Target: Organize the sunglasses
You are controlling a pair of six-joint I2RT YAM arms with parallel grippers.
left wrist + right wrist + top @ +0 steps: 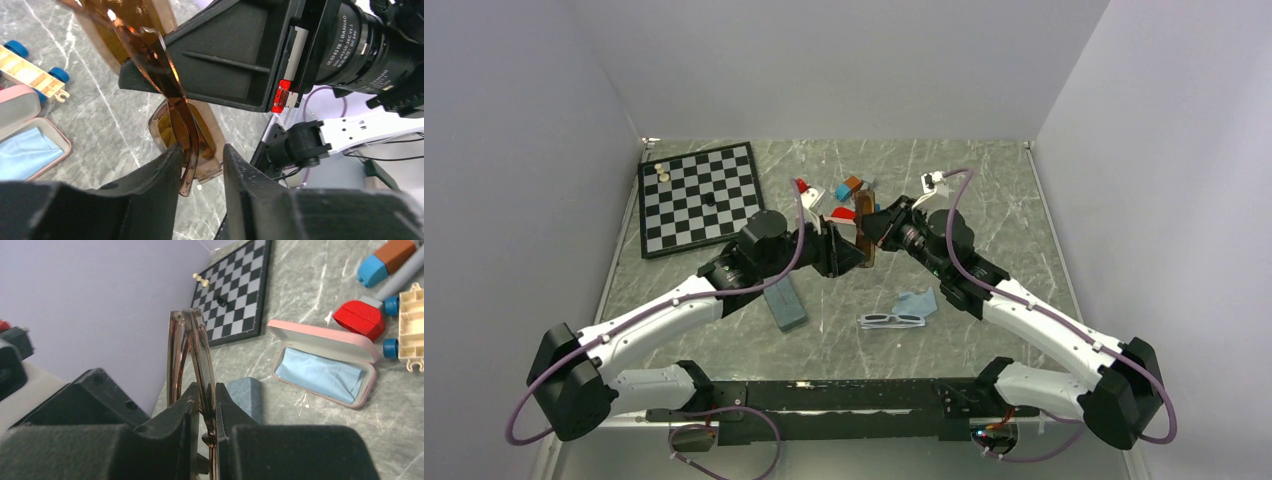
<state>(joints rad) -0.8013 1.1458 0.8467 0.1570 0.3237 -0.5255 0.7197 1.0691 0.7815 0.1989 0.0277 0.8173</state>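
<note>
The reddish-brown sunglasses (pixel 865 240) hang folded above mid-table between both arms. My right gripper (pixel 876 228) is shut on them; in the right wrist view its fingers pinch the frame (pixel 192 350) near the nose bridge, at the gripper (pixel 203 390). My left gripper (pixel 844 250) is open around them: in the left wrist view a temple tip of the sunglasses (pixel 187 130) rests against one finger of the gripper (pixel 200 150), with a gap to the other. The pale sunglasses (pixel 892 320) with dark lenses lie folded on the table nearer the bases.
An open pink case (pixel 325 340) with a light blue cloth inside lies under the grippers, its rim also in the left wrist view (pixel 62 142). A slate-blue case (pixel 785 303), a loose blue cloth (pixel 916 302), a chessboard (pixel 699 197) and toy blocks (pixel 849 190) surround them.
</note>
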